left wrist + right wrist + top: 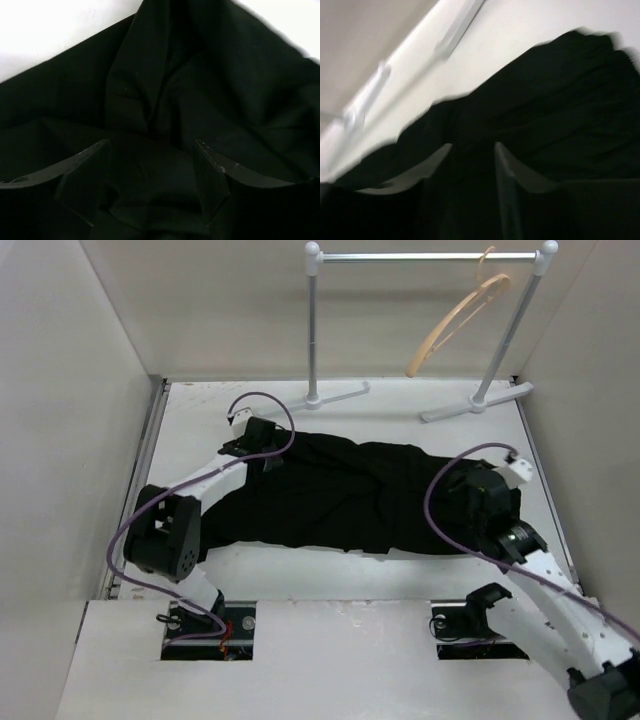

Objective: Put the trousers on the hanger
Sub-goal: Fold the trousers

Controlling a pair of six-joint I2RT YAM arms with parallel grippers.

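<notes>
Well, the white table [400, 570] takes up most of what I can see, and the trousers [350, 490] lie spread flat across it, running from one gripper to the other. My guess is that they are laid out lengthwise so each arm can take an end.

Well beyond both grippers, at the far edge, stands the white garment rail [420, 257]. The hanger [455, 325] hangs from it by its hook, tilted, far past the right gripper and clear of the cloth. Nothing is draped on it yet, so the task looks to be at its start: getting hold of the garment.

The left gripper [258, 440] sits at its own end of the trousers, pressed low over the cloth. Its wrist view shows the fingers [85, 165] spread wide, with rumpled black fabric beneath and between them, apparently poised to close on a fold.

The right gripper [478, 495] is held up over the opposite end. In its blurred wrist view the fingers [507, 167] stand close together with dark cloth in the narrow gap. I cannot tell whether they are pinching it or only hovering over it.
</notes>
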